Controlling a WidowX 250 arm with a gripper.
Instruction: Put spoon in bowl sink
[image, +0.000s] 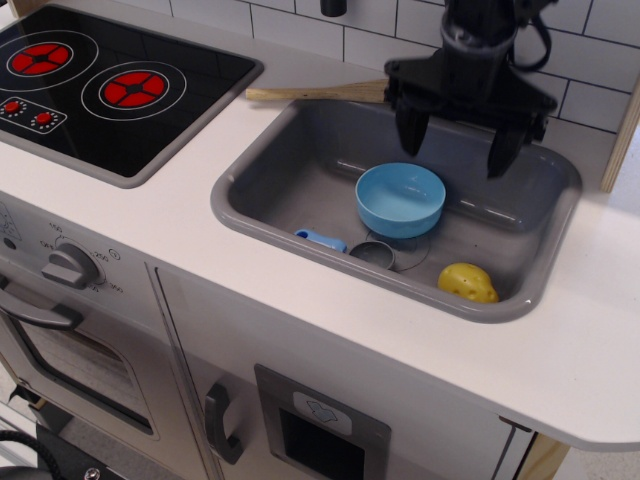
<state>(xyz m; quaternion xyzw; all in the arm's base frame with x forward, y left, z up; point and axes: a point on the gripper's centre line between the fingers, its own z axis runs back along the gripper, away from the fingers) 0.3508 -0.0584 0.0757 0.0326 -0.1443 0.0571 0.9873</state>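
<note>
The grey sink (260, 185) is set in the white countertop. The light blue bowl (400, 198) stands upright in its middle, empty. The spoon (345, 245) lies on the sink floor by the near wall, its light blue handle to the left and its dark grey scoop to the right, just in front of the bowl. My black gripper (455, 150) hangs open over the back of the sink, above and behind the bowl, holding nothing. Its fingers (411, 130) point down, wide apart.
A yellow lumpy object (467, 282) lies in the sink's near right corner. A long wooden utensil (315, 94) rests on the counter behind the sink. A black stove top (100, 85) with red burners is at the left. A tiled wall stands behind.
</note>
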